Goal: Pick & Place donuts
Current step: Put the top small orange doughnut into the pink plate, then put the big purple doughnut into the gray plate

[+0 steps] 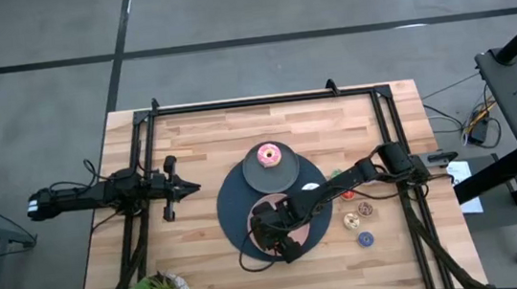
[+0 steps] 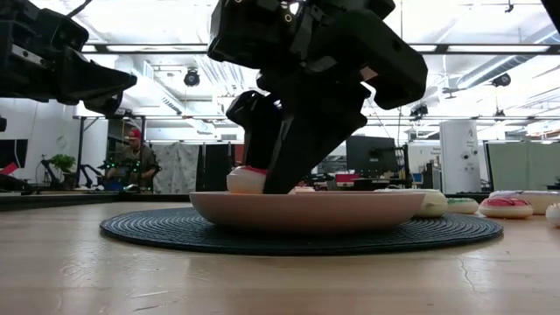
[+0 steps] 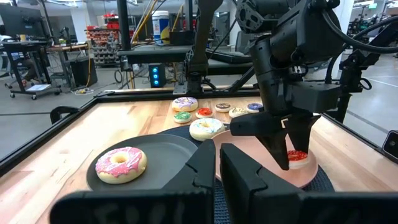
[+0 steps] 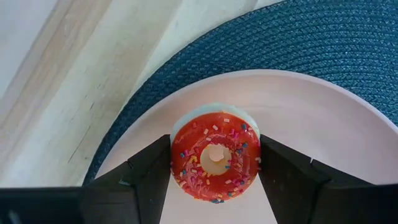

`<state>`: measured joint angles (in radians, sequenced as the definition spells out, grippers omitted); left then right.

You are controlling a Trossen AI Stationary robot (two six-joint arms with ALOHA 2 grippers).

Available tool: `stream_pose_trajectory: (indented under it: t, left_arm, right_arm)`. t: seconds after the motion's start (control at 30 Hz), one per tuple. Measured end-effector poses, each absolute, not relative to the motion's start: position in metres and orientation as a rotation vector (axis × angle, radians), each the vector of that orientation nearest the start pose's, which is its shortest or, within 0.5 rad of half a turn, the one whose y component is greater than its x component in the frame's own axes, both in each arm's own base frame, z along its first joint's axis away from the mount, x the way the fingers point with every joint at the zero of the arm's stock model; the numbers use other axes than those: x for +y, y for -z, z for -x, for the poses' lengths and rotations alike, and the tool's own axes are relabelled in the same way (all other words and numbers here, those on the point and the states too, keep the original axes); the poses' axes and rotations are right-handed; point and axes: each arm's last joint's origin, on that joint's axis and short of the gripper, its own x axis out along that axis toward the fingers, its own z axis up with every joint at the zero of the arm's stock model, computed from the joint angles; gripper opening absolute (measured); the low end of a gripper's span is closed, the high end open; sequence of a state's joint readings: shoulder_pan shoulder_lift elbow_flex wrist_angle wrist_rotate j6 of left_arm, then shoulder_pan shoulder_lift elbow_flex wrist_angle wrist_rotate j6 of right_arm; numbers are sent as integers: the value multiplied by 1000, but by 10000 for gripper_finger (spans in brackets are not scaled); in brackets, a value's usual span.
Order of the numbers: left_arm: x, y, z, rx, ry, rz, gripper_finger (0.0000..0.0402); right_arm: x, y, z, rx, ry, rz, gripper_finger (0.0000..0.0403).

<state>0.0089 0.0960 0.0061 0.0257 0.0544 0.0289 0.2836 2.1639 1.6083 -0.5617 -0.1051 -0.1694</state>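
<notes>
I'm seeing the R gripper (image 4: 214, 165) gripping the red sprinkled donut (image 4: 215, 155) btwn both fingers, over the pink plate (image 4: 323, 118) on the blue mat (image 4: 323, 43). L gripper (image 1: 186, 187) is idling at table's left, fingers nearly closed.

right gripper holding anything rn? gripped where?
Yes: the right gripper is shut on the red-frosted donut, fingers on its opposite outer sides, over the pink plate. Left gripper holds nothing.
</notes>
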Motion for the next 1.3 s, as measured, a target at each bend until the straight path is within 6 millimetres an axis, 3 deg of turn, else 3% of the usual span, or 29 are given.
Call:
stream_pose_trajectory:
  t: [0.7,1.3]
  left_arm:
    - [-1,-160,-103,64,47,-27,0]
    - [-1,-160,-103,63,47,-27,0]
  right_arm:
    - [130,-157,-430,1087,-488,248,216]
    - [130,-156,-429,1096,-486,244,286]
